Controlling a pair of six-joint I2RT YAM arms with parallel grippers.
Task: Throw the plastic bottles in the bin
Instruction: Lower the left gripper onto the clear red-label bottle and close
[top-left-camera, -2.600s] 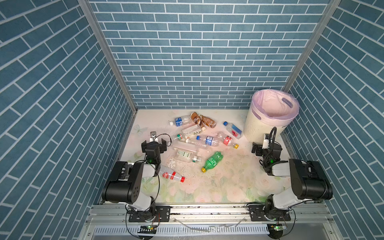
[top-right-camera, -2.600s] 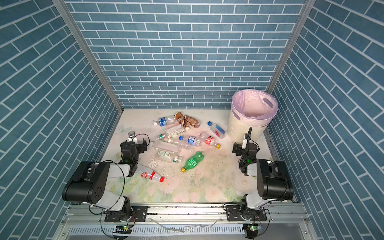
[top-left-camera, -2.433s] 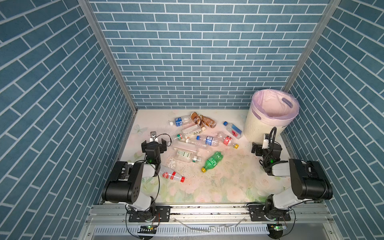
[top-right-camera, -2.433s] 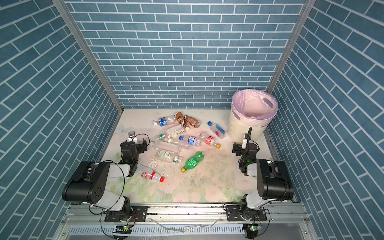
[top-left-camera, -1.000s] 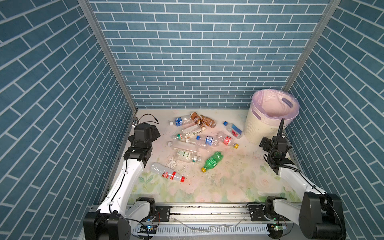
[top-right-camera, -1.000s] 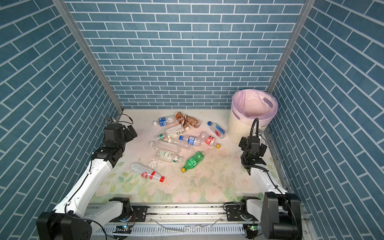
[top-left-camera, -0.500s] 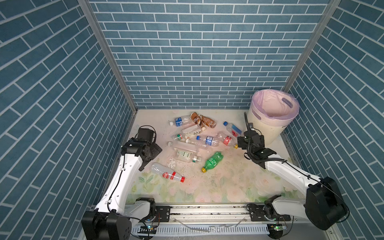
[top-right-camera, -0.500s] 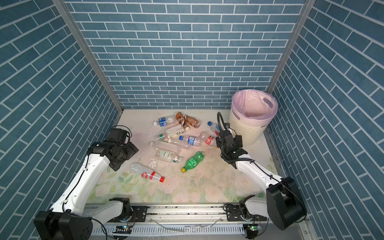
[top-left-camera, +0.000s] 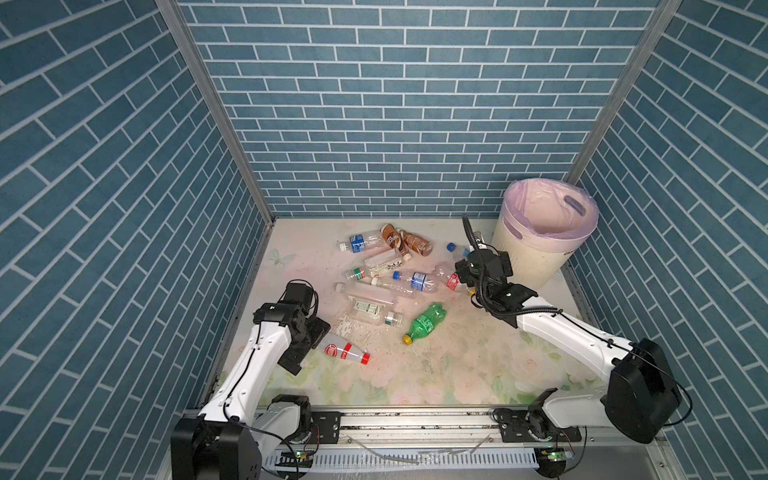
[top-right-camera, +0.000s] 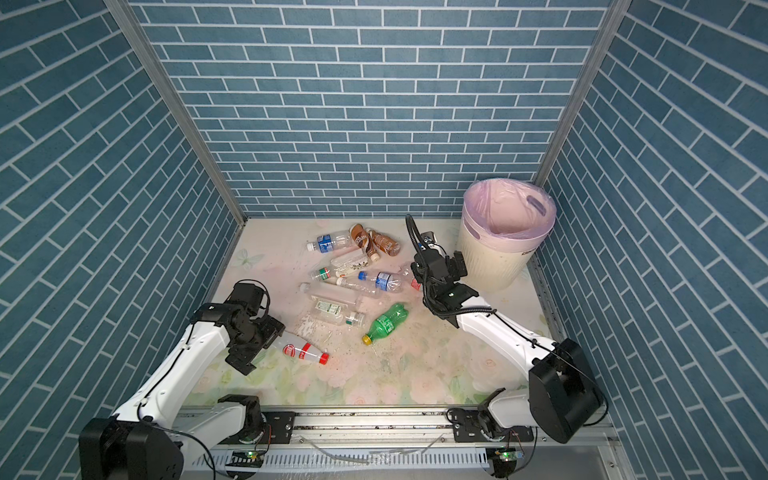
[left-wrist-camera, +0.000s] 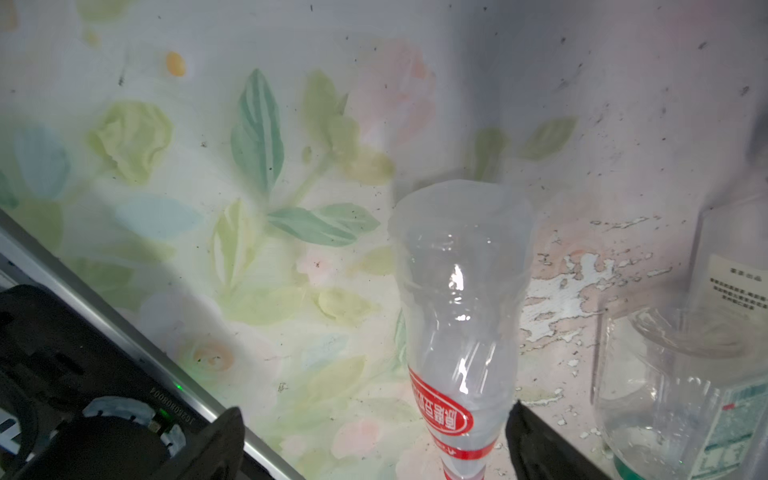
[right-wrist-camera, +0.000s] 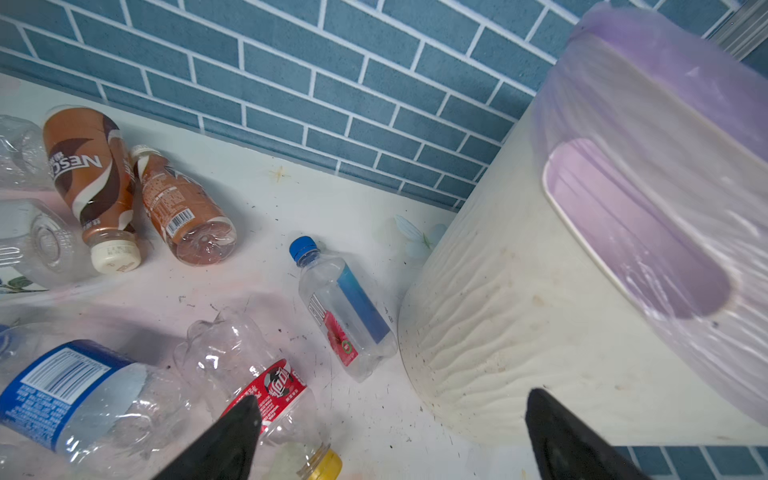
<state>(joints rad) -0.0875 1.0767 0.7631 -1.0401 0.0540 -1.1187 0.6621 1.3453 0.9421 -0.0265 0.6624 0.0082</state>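
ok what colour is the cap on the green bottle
Yellow. The green bottle shows it best in a top view.

Top views share the whole table (top-left-camera: 457, 374) from above — wrist views close.

**Both top views.** Bright, even light falls from above, and focus is sharp across the frame. Only faint, soft shadows lie on the surface (top-left-camera: 457, 365) beneath the arms (top-left-camera: 266, 361). Wide-angle perspective stretches the wall tiles (top-right-camera: 374, 104) toward the frame edges.

**Left wrist view.** The picture is mostly sharp. A grey shadow crosses the floral print, and small white glints sit on the red-labelled bottle (left-wrist-camera: 457, 316). The left gripper (left-wrist-camera: 374, 415) appears as dark, blurred shapes.

**Right wrist view.** The blue-capped bottle (right-wrist-camera: 345, 307) is crisp. The near wall of the bin (right-wrist-camera: 519, 311) is blurred, and its liner (right-wrist-camera: 665, 104) carries pale streaks of glare. The right gripper (right-wrist-camera: 392, 401) shows as a black silhouette.
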